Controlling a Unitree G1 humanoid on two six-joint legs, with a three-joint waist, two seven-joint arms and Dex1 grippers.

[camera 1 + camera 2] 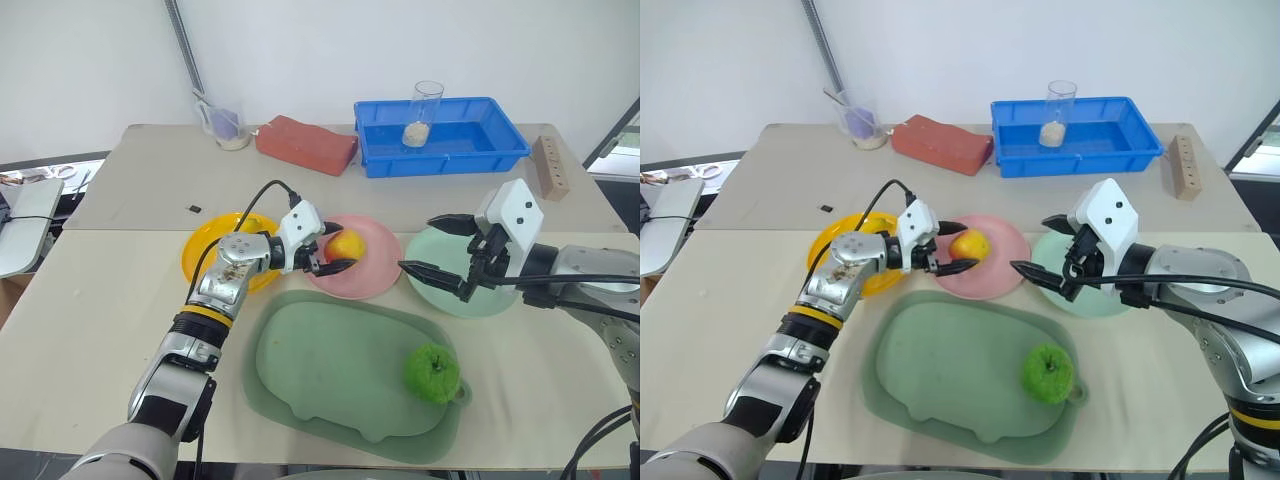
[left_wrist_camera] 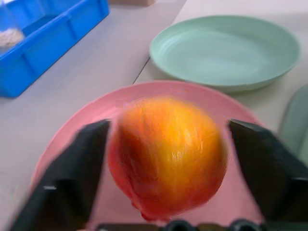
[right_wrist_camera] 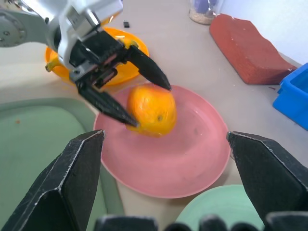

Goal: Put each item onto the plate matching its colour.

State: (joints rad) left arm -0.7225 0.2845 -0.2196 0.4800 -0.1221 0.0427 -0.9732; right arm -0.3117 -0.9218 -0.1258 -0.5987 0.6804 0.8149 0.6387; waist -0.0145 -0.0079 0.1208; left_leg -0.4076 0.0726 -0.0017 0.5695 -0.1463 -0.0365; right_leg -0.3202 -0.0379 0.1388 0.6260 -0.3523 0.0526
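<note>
Nearest on the pale table lies the large dull-green rounded plastic tray. The round bright green toy apple with its short stem sits on the tray's right part, close to the right rim, apart from both grippers.

Just beyond the tray stand three equal round smooth plastic plates in a row. The yellow plate is on the left, partly covered by the left arm; something yellow lies on it, too hidden to make out clearly. The pale pink plate is in the middle, under the round red-and-yellow toy apple. The left gripper reaches over the pink plate from the left, its two black fingers spread on either side of this apple; in the left wrist view a narrow gap shows between the fruit and each finger, so the jaws stand wide and hold nothing, and the apple is still in the air above the plate. The pale mint green plate is on the right. The right gripper hangs over its left part, pointing left, with its black fingers spread wide and nothing between them.

Farther back, on the second table top, lie a reddish brick-shaped block, a blue plastic bin with a clear tumbler standing in it, a clear cup on the left, and a small wooden block on the right.
</note>
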